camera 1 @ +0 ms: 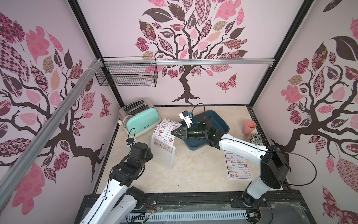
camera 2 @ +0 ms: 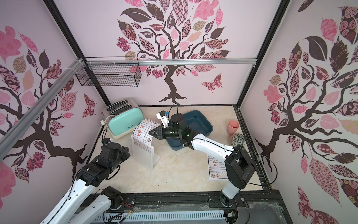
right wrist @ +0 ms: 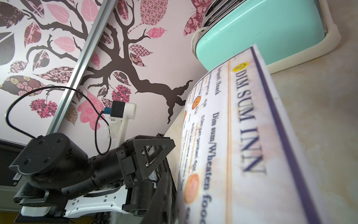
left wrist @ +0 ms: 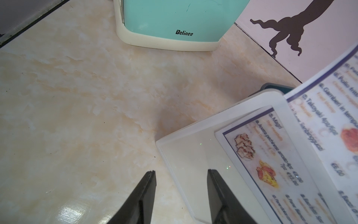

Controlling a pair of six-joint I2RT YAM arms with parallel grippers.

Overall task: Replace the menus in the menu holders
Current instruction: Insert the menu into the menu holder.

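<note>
Left gripper [left wrist: 181, 174]: jaws apart, nothing pinched. In the left wrist view the near corner edge of the menu holder [camera 1: 164, 158] sits between its two fingers [left wrist: 149, 194]. Cannot tell if they touch it.

Mint toaster [camera 1: 142, 121]: upright at back left, near the holder but not touching it.

Menu holder: upright on the tabletop [camera 1: 193, 170], left of centre, foot flat.

Menu [camera 1: 164, 127]: partly in the holder. The lower part is down behind the frosted panel. The upper part sticks out of the top and curls back toward the toaster. The heading "DIM SUM INN" reads clearly in the right wrist view [right wrist: 242, 135], where the sheet is very close to the camera.

Right gripper [camera 1: 172, 132]: points in level from the right. Its tips are drawn together to a point on the menu's right edge, just above the holder's top rim, and it looks clenched on the sheet. Both top views show this [camera 2: 149, 132].

Dark teal tub [camera 1: 219, 122]: under the right wrist, just right of the holder, apart from it.

Second menu [camera 1: 237, 166]: flat and face up on the tabletop at front right. The right arm partly covers it, and it is well apart from both grippers and the holder.

Pink cup [camera 1: 249, 127]: upright by the right wall.
</note>
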